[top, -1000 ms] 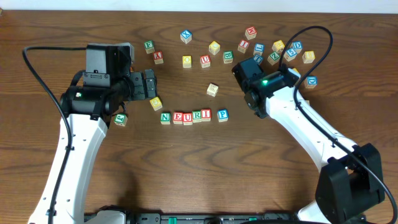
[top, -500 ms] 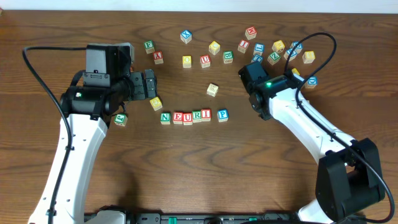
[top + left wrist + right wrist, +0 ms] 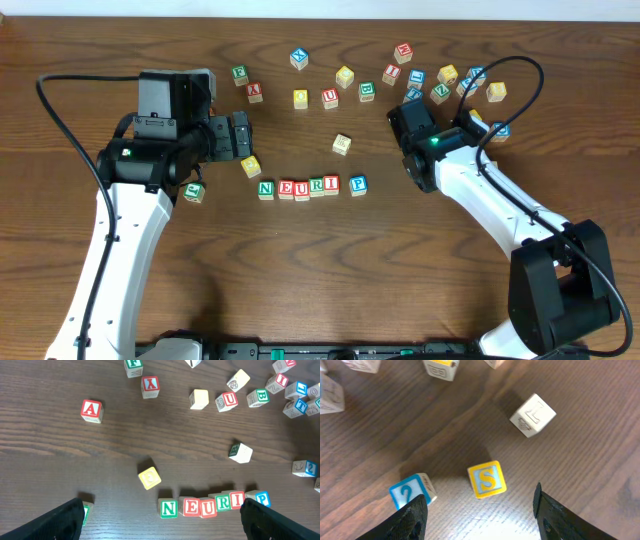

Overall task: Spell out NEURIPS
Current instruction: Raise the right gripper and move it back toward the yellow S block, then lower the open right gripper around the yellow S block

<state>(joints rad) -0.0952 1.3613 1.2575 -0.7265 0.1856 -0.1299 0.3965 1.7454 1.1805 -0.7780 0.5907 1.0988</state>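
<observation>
So the word is nearly there: the row [image 3: 301, 188] reads N-E-U-R-I, with the P cube [image 3: 357, 185] a little apart from the I cube [image 3: 331, 184] at the right end. Only S is missing.

The S cube [image 3: 487, 479], yellow frame with a yellow letter, lies flat on the surface [image 3: 320, 270] in the loose scatter at the far right, well apart from the row. The right pincer [image 3: 479, 495] hangs right over it. Its fingers are partway open with one on each side of the cube, and they're holding nothing and touching nothing. The left pincer [image 3: 240, 135] is spread as wide as it goes, also holding nothing, parked off to the left of the row.

What could bite the robot here:
- The S cube sits turned a bit against the finger line, so closing would probably catch corners rather than flat faces. The cube could then spin or squirt out.
- A blue-framed cube [image 3: 407, 492] sits just beside one finger. Coming down could land on it or shove it into the S.
- The pale cube [image 3: 532, 415] looks far enough off to be harmless.
- Setting S down next to P is tight work, and a sloppy drop could nudge P or the whole row crooked.
</observation>
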